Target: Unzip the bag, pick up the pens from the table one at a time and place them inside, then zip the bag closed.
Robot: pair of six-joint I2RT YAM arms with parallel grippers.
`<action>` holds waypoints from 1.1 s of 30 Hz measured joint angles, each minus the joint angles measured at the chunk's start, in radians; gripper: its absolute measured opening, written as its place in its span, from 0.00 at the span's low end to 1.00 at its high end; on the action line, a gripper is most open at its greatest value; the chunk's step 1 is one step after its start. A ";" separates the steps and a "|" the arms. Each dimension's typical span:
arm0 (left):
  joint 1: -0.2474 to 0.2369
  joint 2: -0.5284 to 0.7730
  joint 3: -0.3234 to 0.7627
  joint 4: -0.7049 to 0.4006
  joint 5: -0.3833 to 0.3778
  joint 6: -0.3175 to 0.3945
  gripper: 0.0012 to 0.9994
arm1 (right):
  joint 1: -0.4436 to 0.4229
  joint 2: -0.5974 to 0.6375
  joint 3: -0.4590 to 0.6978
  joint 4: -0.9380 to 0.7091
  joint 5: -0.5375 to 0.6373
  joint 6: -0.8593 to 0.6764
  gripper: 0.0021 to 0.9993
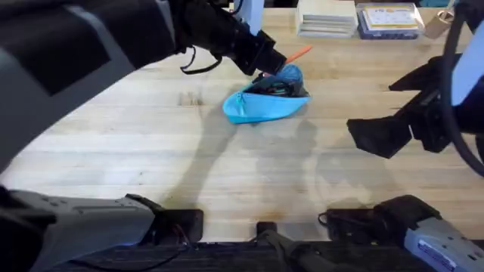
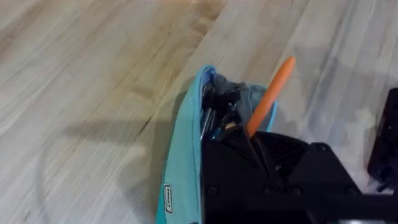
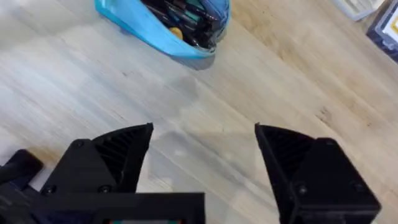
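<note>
The light-blue bag [image 1: 261, 106] lies unzipped on the table [image 1: 151, 143], its mouth gaping. My left gripper [image 1: 274, 63] reaches across from the left and sits right over the bag's far end, shut on the orange pen [image 1: 300, 52]. The left wrist view has the orange pen [image 2: 272, 93] slanting up out of the gripper [image 2: 249, 134], lower end at the bag's [image 2: 183, 155] opening. Dark slim items [image 3: 186, 18] lie inside the bag [image 3: 143, 28]; I cannot tell whether one is the black pen. My right gripper [image 3: 205, 149] hangs open and empty to the right of the bag [image 1: 386, 132].
A stack of white boxes [image 1: 327, 17] and a blue-and-white package [image 1: 389, 20] stand at the table's back right edge. Bare wood stretches left of and in front of the bag.
</note>
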 joint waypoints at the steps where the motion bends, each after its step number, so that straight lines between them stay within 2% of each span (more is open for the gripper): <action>1: 0.000 0.011 0.000 0.000 0.000 0.000 0.04 | 0.000 0.000 0.000 0.000 0.000 0.000 1.00; 12: 0.000 0.129 0.000 0.003 -0.003 0.000 0.04 | 0.000 0.000 0.000 0.000 0.000 0.000 1.00; 25: 0.000 0.186 0.000 0.002 -0.004 -0.001 0.04 | 0.000 0.000 0.000 0.000 0.000 0.000 1.00; 33: 0.000 0.186 0.000 -0.055 -0.055 -0.001 0.04 | 0.000 0.000 0.000 0.000 0.000 0.000 1.00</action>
